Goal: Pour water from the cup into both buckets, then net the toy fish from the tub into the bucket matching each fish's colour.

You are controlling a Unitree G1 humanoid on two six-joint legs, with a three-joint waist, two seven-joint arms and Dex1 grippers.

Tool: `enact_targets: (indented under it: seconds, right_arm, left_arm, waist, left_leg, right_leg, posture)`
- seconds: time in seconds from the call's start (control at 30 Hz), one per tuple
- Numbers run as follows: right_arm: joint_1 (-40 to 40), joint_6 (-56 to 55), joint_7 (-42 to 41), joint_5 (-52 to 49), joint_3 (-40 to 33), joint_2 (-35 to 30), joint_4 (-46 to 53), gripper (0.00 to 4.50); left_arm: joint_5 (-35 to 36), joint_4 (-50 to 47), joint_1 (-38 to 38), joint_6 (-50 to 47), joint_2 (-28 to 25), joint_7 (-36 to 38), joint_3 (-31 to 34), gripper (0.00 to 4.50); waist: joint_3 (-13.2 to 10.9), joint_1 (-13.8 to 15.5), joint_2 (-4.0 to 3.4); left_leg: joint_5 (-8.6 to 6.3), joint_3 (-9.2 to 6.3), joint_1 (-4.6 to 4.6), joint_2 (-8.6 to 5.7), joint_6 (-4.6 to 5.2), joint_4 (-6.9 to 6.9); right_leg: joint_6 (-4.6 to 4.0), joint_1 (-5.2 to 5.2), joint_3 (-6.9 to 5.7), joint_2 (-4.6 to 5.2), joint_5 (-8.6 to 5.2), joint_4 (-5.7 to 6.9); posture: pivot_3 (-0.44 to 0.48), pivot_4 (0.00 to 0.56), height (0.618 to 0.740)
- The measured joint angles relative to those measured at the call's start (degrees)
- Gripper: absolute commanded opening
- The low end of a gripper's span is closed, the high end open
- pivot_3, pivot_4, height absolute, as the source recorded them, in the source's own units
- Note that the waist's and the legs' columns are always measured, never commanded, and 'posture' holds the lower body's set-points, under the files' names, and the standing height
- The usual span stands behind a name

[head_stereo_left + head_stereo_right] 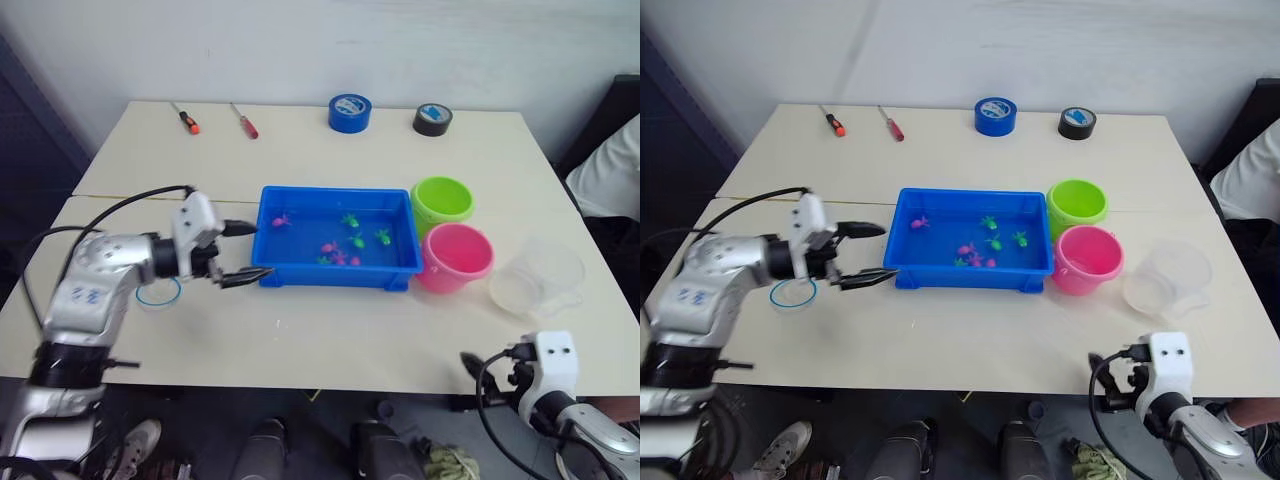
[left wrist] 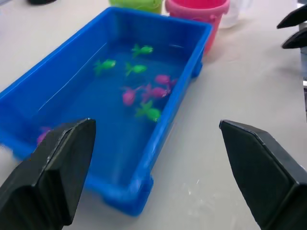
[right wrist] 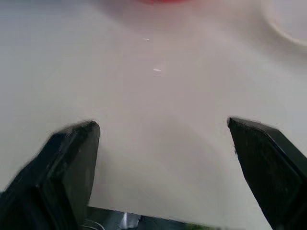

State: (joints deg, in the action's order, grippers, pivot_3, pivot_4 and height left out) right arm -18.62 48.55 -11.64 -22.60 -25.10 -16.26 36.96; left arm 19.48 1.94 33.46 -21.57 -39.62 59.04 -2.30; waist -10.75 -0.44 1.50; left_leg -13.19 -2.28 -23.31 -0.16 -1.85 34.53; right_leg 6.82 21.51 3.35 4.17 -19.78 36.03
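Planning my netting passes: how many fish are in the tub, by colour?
Green fish: 4
Pink fish: 4
Total: 8, all in the tub

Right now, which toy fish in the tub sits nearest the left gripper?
The lone magenta fish at the tub's left end, apart from the cluster of green and pink fish; the open left gripper hovers just outside that end.
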Motion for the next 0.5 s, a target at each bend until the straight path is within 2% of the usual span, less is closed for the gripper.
enact_targets:
  seconds: [0.1, 0.23, 0.5]
  right_arm:
    - [3.52, -2.26, 7.35, 2.53, -1.02, 5.60, -0.53, 4.50]
    - [6.98, -6.12, 16.69, 6.59, -1.48, 11.99, -1.40, 4.50]
    - [11.93, -11.86, 27.38, 12.07, -2.45, 17.66, -4.55, 4.50]
  left_arm:
    - [-1.83, 4.74, 4.26, 3.19, 3.22, 0.81, -2.17, 4.49]
    - [-4.05, 11.06, 9.36, 7.43, 8.25, 2.39, -5.53, 4.49]
    - [-5.76, 16.94, 13.92, 11.43, 13.17, 5.53, -7.65, 4.49]
  waist:
    - [0.00, -0.23, 0.00]
    - [0.00, -0.06, -0.01]
    - [0.01, -1.09, -0.02]
  left_leg:
    - [0.05, -0.07, 0.02, 0.00, -0.09, 0.05]
    - [0.07, -0.11, 0.01, 0.01, -0.16, 0.09]
    - [0.07, -0.11, 0.03, 0.01, -0.16, 0.40]
  right_leg:
    - [0.02, 0.02, 0.00, -0.49, 0.01, 0.11]
    - [0.07, 0.12, 0.04, -0.59, -0.06, 0.42]
    - [0.12, 0.13, 0.10, -0.60, -0.10, 0.82]
  posture:
    - [0.000, 0.150, 0.734]
    - [0.000, 0.150, 0.734]
    - [0.000, 0.150, 0.734]
